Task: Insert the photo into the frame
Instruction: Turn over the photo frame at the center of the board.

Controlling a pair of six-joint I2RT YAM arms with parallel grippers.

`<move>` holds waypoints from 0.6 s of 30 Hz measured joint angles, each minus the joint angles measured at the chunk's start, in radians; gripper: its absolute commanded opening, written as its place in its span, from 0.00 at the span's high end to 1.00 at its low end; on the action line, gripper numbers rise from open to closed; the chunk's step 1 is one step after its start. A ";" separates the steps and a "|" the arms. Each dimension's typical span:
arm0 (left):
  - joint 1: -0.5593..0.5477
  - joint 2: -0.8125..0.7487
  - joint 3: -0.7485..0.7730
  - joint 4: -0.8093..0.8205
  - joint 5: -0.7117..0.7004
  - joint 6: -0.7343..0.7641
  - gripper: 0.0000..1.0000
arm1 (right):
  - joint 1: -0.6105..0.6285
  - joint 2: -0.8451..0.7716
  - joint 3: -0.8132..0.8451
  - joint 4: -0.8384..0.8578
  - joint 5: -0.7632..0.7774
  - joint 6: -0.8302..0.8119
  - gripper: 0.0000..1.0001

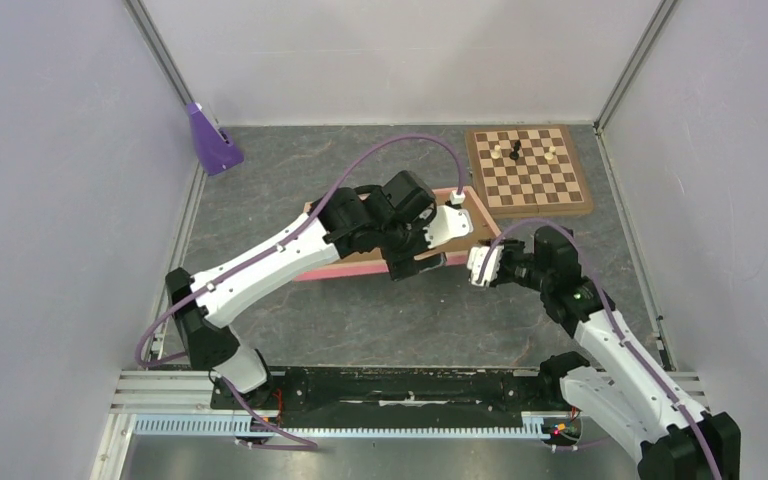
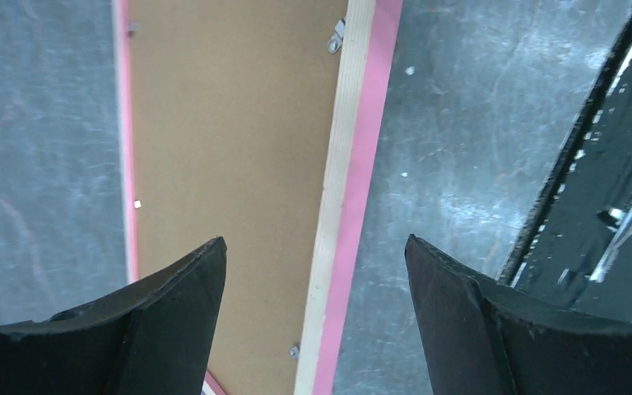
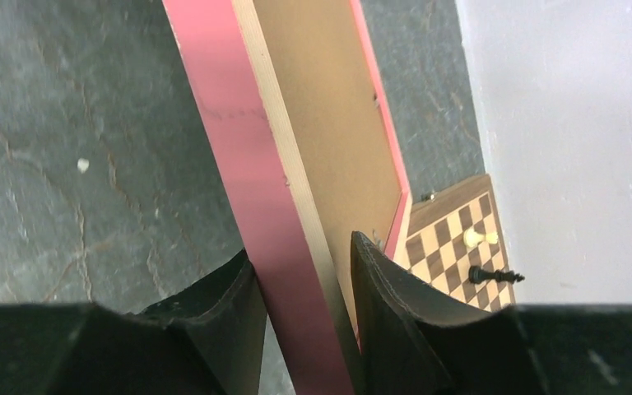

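The frame (image 1: 352, 268) is held back up above the middle of the table, pink on its edge with a pale wood rim. A plain brown backing board (image 2: 230, 123) fills it. The photo is not in view. My left gripper (image 1: 407, 262) hovers open over the frame's near long rail (image 2: 335, 222), one finger over the board and one over the table. My right gripper (image 1: 476, 266) is shut on the frame's rail (image 3: 243, 156) near its right end. One finger (image 3: 214, 317) is on the pink outer side, the other finger (image 3: 399, 309) on the board side.
A brown-and-cream chessboard (image 1: 528, 170) with a few pieces sits at the back right, close to the frame's far corner; it also shows in the right wrist view (image 3: 453, 243). A purple stand (image 1: 210, 140) is at the back left. A black rail (image 2: 592, 189) runs along the near edge.
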 measured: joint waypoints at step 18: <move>0.046 -0.124 0.003 0.047 -0.206 0.319 0.08 | 0.018 0.178 0.348 -0.156 -0.141 0.287 1.00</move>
